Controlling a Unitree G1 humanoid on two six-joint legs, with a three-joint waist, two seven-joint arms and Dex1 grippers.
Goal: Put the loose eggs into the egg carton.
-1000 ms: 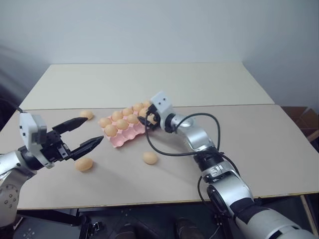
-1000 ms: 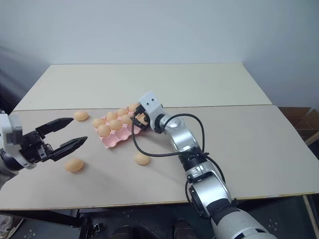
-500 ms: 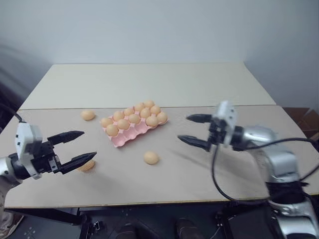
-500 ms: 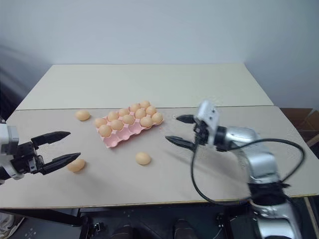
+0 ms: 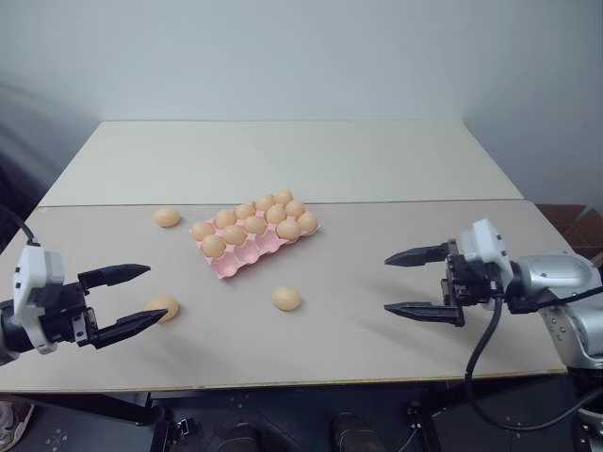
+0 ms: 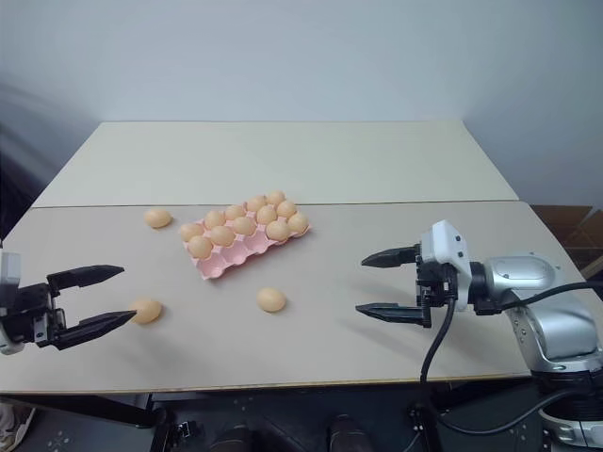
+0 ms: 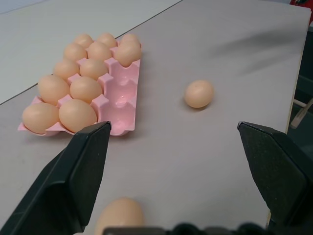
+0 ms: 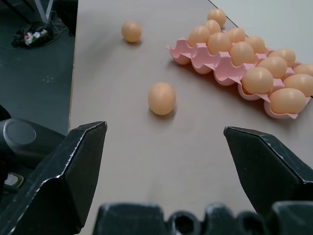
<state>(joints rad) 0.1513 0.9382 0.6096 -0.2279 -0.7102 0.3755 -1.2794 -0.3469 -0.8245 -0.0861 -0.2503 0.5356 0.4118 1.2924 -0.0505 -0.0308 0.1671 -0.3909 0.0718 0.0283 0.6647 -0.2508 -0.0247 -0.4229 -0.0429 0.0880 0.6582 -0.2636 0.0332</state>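
Pale beige tabletop (image 5: 377, 169) stretches ahead to a plain light wall. Near its middle lies the pink egg carton (image 5: 252, 252), its far two rows filled with eggs and the near row partly bare. Three loose eggs rest on the table: one (image 5: 168, 217) beyond the carton's left end, one (image 5: 285, 298) in front of the carton, and one (image 5: 164, 307) just beside the left gripper (image 5: 142, 298). Both it and the right gripper (image 5: 394, 282) hover spread wide, holding nothing.
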